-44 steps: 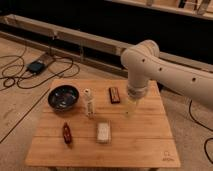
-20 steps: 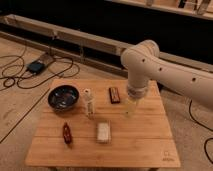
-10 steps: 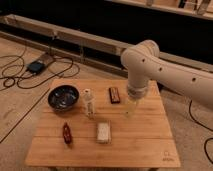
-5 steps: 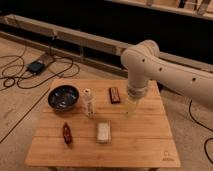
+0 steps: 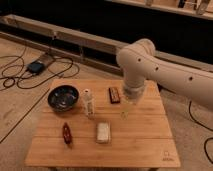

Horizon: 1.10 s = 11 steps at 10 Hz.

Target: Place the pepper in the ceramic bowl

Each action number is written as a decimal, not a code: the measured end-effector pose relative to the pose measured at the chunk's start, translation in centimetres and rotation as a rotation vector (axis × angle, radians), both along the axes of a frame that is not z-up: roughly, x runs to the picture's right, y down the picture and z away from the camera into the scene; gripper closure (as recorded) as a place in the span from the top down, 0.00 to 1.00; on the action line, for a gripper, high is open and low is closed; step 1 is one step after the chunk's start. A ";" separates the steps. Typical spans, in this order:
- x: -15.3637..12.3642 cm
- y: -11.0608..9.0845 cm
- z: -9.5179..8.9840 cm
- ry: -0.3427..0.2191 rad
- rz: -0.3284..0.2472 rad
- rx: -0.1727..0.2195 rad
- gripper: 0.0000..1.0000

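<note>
The pepper, small, slim and dark red, lies on the wooden table near its front left. The ceramic bowl, round and dark blue-black, stands at the table's left back, above the pepper. My gripper hangs from the white arm over the middle right of the table, well to the right of both pepper and bowl. It holds nothing that I can see.
A small white upright bottle stands just right of the bowl. A white rectangular block lies at the front middle. A dark brown bar lies at the back middle. Cables and a dark box lie on the floor at left.
</note>
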<state>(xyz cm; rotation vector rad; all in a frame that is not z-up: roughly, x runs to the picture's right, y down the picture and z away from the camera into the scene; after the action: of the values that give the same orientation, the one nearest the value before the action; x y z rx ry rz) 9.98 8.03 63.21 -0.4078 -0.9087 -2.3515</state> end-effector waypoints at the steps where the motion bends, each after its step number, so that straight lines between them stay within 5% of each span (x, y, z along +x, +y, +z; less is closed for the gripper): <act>1: -2.0 0.1 -0.7 -0.010 0.006 0.007 0.80; 4: -9.5 2.0 -2.6 -0.017 0.066 -0.006 0.80; 8: -17.9 5.5 -1.8 -0.049 0.087 -0.054 0.80; 11: -23.0 7.1 0.4 -0.085 0.050 0.013 0.80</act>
<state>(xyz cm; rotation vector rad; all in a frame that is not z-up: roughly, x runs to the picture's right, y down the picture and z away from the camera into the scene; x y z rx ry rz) -12.98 15.18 63.65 -0.2781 -0.9311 -2.3427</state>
